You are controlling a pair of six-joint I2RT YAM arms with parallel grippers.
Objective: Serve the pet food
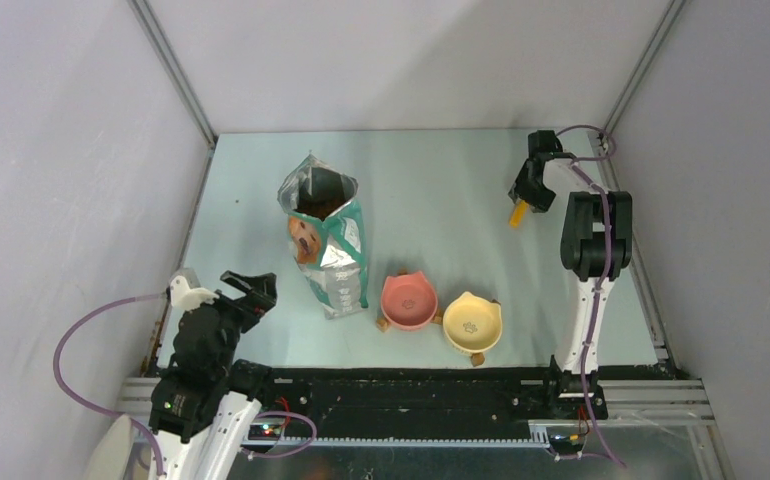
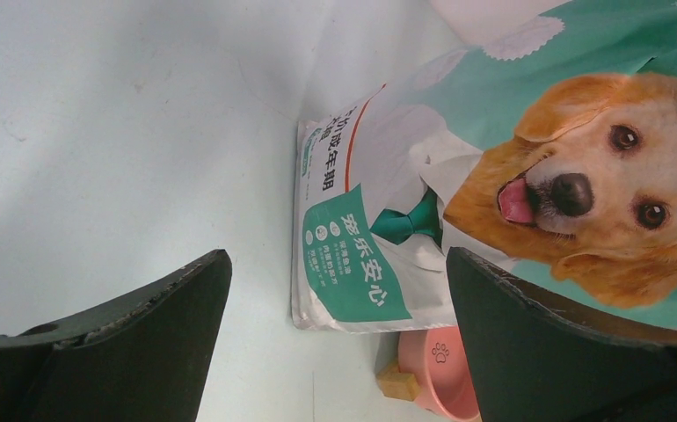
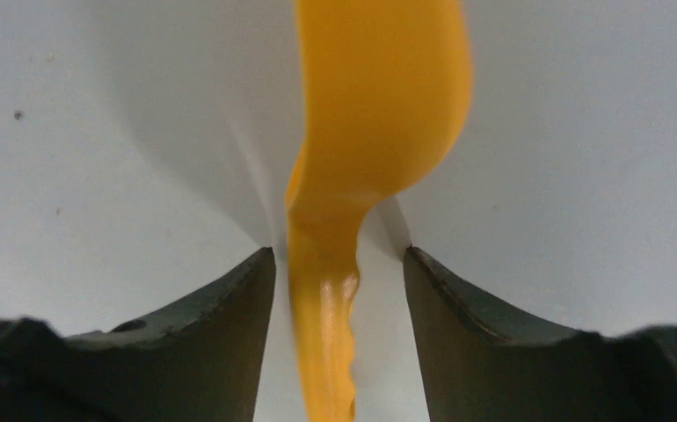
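Note:
The green-white foil bag (image 1: 333, 262) with a golden dog stands upright at centre left, its top open. A dark-brown mass, the pet food (image 1: 319, 207), shows inside the mouth; single pellets are too small to tell. My left gripper (image 1: 248, 290) is open and empty at the near left, pointing at the bag (image 2: 458, 167), with its jaws well apart (image 2: 335, 257). My right gripper (image 1: 524, 192) is at the far right, low over the orange scoop (image 1: 516, 214). Its jaws (image 3: 339, 252) straddle the scoop's handle (image 3: 322, 316) with gaps on both sides.
A pink cat-eared bowl (image 1: 408, 300) and a yellow one (image 1: 472, 321) sit side by side right of the bag, both empty. The pink bowl (image 2: 445, 374) shows just beyond the bag's bottom corner. Grey walls enclose the table on three sides.

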